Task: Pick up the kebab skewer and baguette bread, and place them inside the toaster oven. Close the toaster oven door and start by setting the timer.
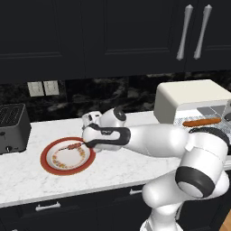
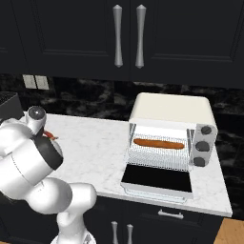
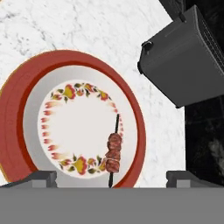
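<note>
at the far left of the left base view a small dark-grey slot toaster (image 1: 12, 127) stands on the white marbled counter (image 1: 113, 164). right of it, left of centre, lies a round plate with a red rim and a flowered ring (image 1: 50, 163). on its upper right part rests the kebab skewer, a thin stick with reddish-brown meat chunks (image 1: 75, 146). the white arm's two-finger gripper (image 1: 85, 143) sits at the plate's right edge, just beside the skewer's end. in the hand view the skewer (image 3: 114, 153) lies low and centre on the plate (image 3: 17, 100), between the two grey fingertips (image 3: 41, 177), which stand wide apart and hold nothing. at the right of the left base view the cream-white boxy toaster oven (image 1: 189, 97) holds the long orange-brown baguette bread (image 1: 201, 122) on its wire rack. in the right base view the oven's dark glass door (image 2: 157, 180) lies folded down, open.
</note>
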